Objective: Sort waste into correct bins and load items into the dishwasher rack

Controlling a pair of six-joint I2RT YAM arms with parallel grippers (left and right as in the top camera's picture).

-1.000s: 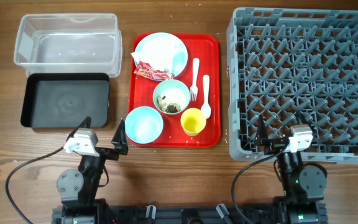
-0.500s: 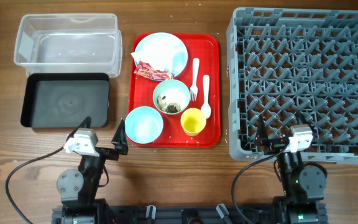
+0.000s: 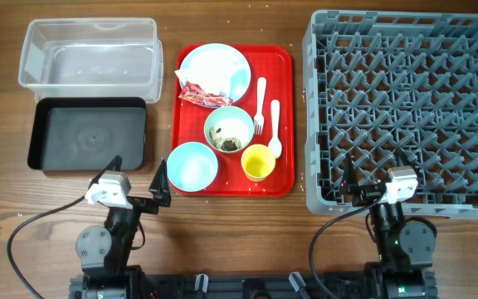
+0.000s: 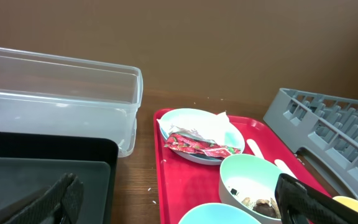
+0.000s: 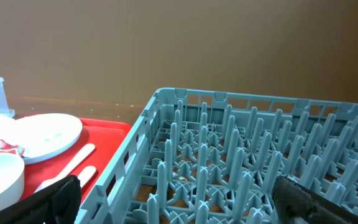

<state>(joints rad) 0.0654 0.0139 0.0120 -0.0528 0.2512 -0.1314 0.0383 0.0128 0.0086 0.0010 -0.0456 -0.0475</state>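
A red serving tray [image 3: 283, 83] holds a light blue plate [image 3: 222, 66] with a white napkin [image 3: 182, 78] and a red-and-white wrapper [image 3: 202, 96] on its rim. Below it sit a pale green bowl [image 3: 229, 124] with brown food scraps [image 4: 260, 204], a light blue bowl [image 3: 192, 165], a yellow cup [image 3: 257, 162], a white fork [image 3: 260, 104] and a spoon [image 3: 275, 129]. My left gripper [image 3: 138, 173] hangs open just before the tray's near left corner. My right gripper [image 3: 378, 170] is open over the grey rack's [image 3: 316, 116] near edge. Neither holds anything.
A clear tub [image 3: 90, 62] stands at the far left with a shallow black tray [image 3: 90, 133] right in front of it. Bare wood runs between the black tray and the red tray, and along the table's near edge around both arm bases.
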